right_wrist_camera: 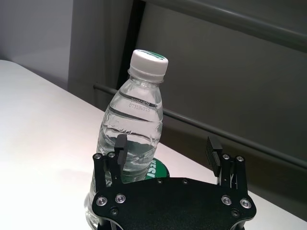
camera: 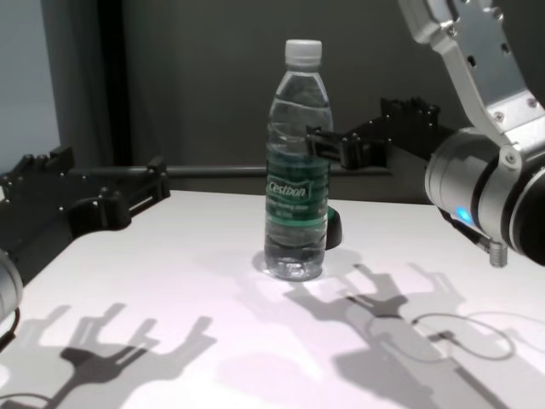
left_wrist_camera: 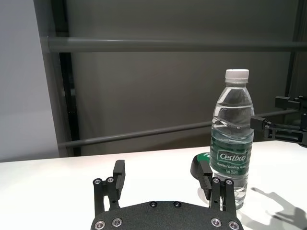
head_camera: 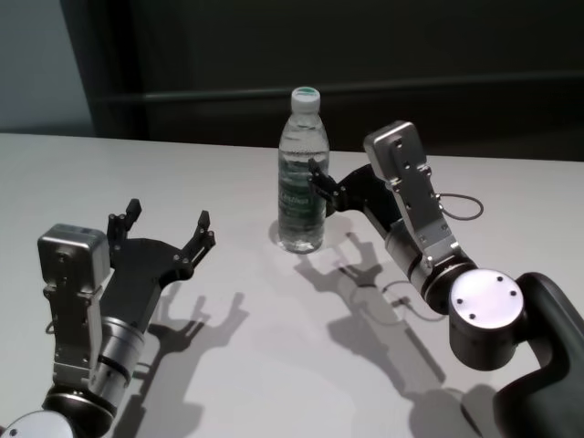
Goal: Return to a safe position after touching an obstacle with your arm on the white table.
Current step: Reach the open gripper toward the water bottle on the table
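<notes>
The obstacle, a clear water bottle with a white cap and a dark green "Cestbon" label, stands upright on the white table. It also shows in the chest view, the left wrist view and the right wrist view. My right gripper is open, and one fingertip is against the bottle's side at label height. My left gripper is open and empty, low over the table, well to the left of the bottle.
A small dark rounded object with a green top sits just behind the bottle; it also shows in the left wrist view. A dark wall with horizontal rails stands behind the table's far edge. A thin cable loops off my right arm.
</notes>
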